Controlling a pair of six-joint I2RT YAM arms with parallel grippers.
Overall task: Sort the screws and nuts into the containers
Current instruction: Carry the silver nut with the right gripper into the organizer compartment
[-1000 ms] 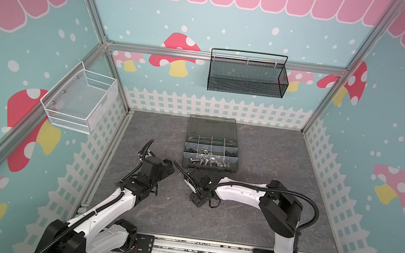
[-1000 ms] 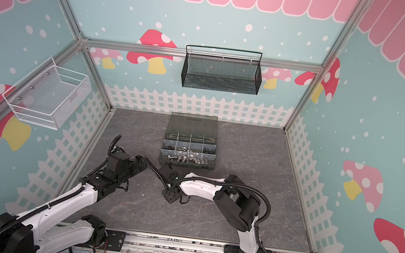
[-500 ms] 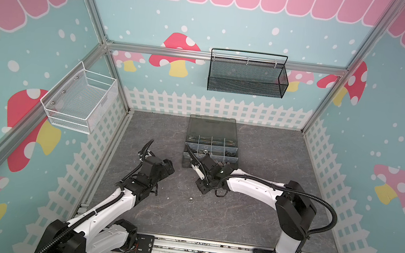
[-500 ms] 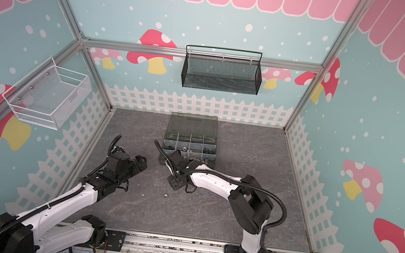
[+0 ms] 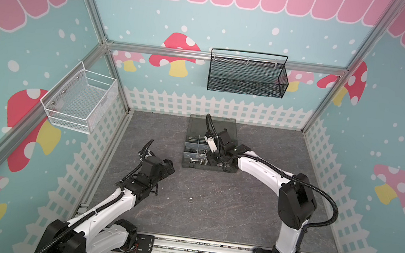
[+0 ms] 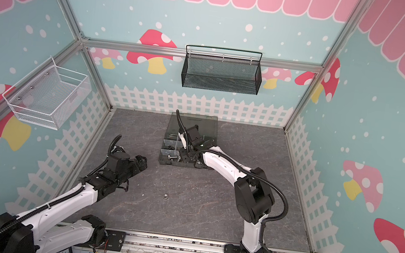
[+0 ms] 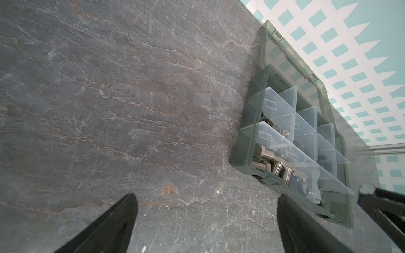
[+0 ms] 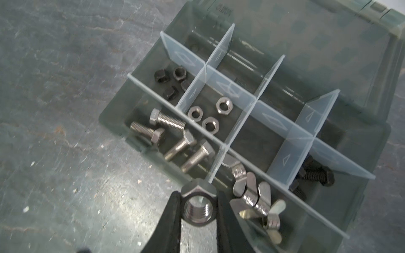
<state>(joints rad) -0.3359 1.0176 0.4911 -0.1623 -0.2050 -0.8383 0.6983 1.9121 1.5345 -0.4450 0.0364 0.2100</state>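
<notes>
Nut [image 8: 198, 208], shiny hexagonal, in right end effector [image 8: 198, 197]

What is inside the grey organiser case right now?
In separate compartments: black nuts, three silver hex nuts, four silver screws, wing nuts, black screws. The right gripper, shut on a silver nut, covers part of the near row.

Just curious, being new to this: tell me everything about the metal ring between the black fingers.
A shiny silver six-sided nut, steel by its look, threads visible inside its hole. The right arm's two black fingers pinch its opposite sides, hole facing the wrist camera, held over the front of the open box.
</notes>
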